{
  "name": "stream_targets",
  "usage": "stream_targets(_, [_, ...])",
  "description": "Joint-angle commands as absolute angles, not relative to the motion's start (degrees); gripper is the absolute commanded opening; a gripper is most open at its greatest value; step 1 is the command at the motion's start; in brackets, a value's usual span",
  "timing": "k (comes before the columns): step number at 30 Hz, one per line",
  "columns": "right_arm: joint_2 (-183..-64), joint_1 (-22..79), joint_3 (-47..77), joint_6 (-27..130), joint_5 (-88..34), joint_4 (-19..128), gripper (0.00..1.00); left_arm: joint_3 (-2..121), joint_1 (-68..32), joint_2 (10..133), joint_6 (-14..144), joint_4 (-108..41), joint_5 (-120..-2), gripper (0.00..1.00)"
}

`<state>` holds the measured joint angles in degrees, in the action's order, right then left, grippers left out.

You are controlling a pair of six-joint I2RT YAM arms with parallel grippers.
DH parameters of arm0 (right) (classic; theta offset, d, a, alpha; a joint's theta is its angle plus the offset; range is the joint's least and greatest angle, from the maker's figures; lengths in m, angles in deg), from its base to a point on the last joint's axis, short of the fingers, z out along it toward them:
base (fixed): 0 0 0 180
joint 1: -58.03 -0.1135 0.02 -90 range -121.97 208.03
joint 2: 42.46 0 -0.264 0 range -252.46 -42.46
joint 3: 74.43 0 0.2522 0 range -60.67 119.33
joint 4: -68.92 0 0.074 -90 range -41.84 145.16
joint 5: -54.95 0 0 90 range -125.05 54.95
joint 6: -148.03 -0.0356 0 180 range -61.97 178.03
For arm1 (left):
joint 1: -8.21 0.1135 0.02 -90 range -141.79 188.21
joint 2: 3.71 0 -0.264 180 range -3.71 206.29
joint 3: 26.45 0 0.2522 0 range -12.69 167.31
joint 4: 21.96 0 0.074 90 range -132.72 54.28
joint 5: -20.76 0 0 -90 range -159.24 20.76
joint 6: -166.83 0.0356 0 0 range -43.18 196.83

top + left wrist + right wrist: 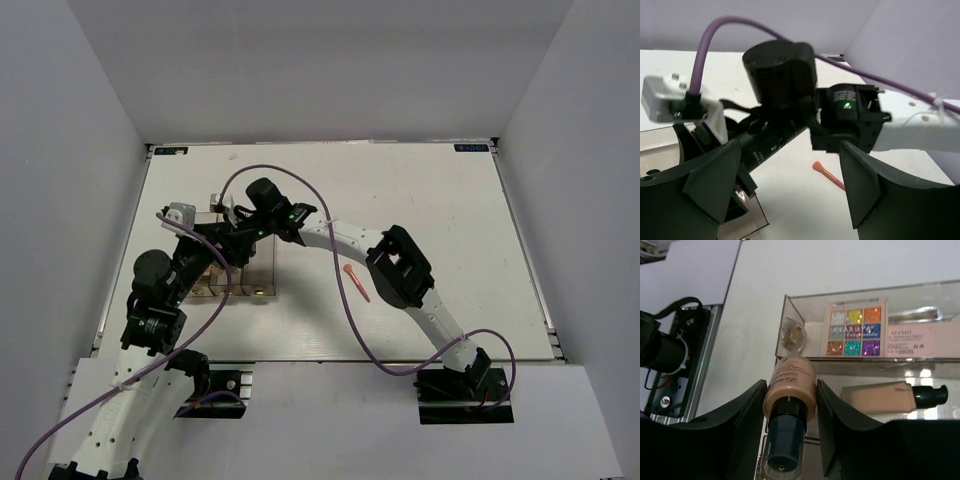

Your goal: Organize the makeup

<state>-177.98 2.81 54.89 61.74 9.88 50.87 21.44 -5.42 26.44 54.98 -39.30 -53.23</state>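
Grips a small tan bottle with a dark cap (790, 390) between the right jaws, clamped on its sides, cap toward the wrist, over one corner of the clear three-compartment plastic box (785, 325). Shows a second tan bottle with a dark cap (885, 397) lying on its side inside one compartment of that box. In the compartment beyond, stands a flat multicolour glitter eyeshadow palette (854, 327) next to a flat pink palette (912, 340). Leaves one thin coral-pink stick (355, 283) lying on the white tabletop (430, 200), right of the box and apart from it. Holds the left jaws wide apart and empty, high above the box.
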Motion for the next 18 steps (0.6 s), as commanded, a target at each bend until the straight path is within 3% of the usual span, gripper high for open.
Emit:
stream_targets(1, [-178.42,3.45,54.81,61.02,7.49,53.32,0.3,23.96,-5.15,25.73,55.56,-41.35,-53.51,0.89])
stream_targets(3, [-178.16,3.54,54.46,61.98,6.7,52.79,0.41,24.48,-5.15,26.25,55.38,-42.05,-53.42,0.9])
stream_targets(12, [-176.76,3.89,54.2,63.65,6.96,51.47,0.72,27.47,-5.15,32.05,53.45,-46.27,-54.92,0.94])
stream_targets(16, [-176.23,4.51,55.6,63.04,6.53,51.47,0.72,27.65,-5.15,33.55,52.83,-44.78,-53.16,0.93])
stream_targets(18, [-175.01,5.12,56.04,62.69,4.95,51.38,0.67,27.56,-5.15,34.51,52.05,-43.37,-51.58,0.89])
